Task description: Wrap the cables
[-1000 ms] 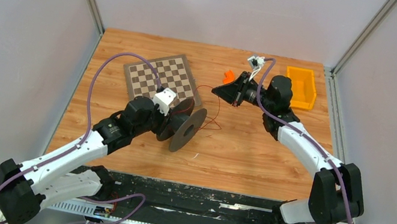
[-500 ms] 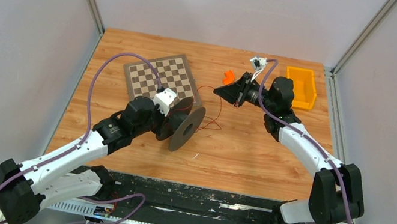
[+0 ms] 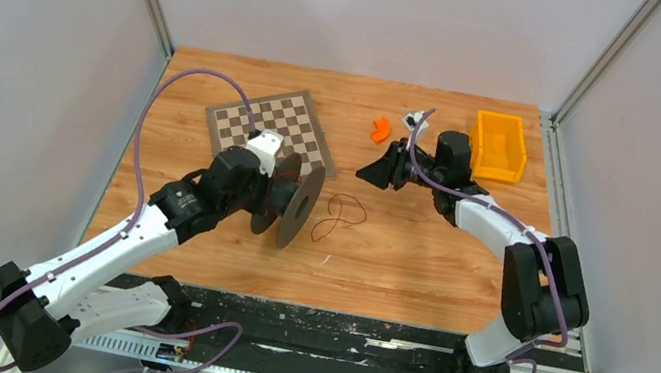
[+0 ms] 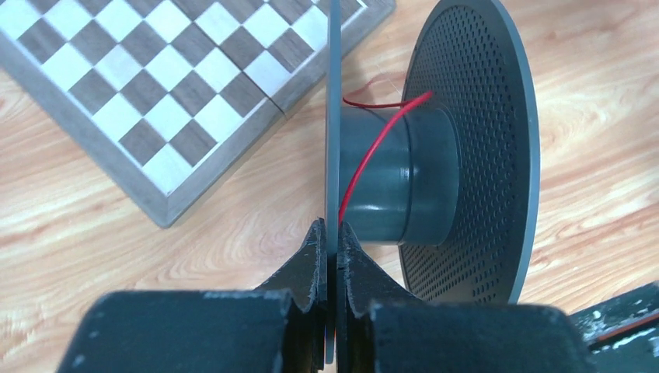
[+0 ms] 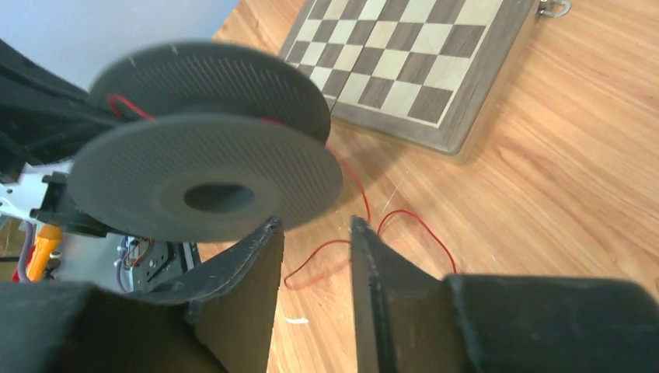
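A dark grey spool (image 3: 293,203) with two perforated flanges stands on edge. My left gripper (image 4: 332,233) is shut on its near flange (image 4: 333,116). The thin red wire (image 4: 365,155) crosses the spool's core (image 4: 404,175). The rest of the wire lies in loose loops on the table (image 3: 340,214), seen also in the right wrist view (image 5: 388,225). My right gripper (image 3: 371,173) is open and empty, above and right of the loops, pointing at the spool (image 5: 206,167). Nothing is between its fingers (image 5: 256,256).
An open chessboard (image 3: 268,125) lies behind the spool. An orange piece (image 3: 380,129) sits near the right gripper, and an orange bin (image 3: 500,144) at the back right. A small white scrap (image 3: 326,260) lies on the wood.
The right gripper let go of the wire and moved down toward the table; the wire dropped into loops. The left arm shifted the spool a little left and back.
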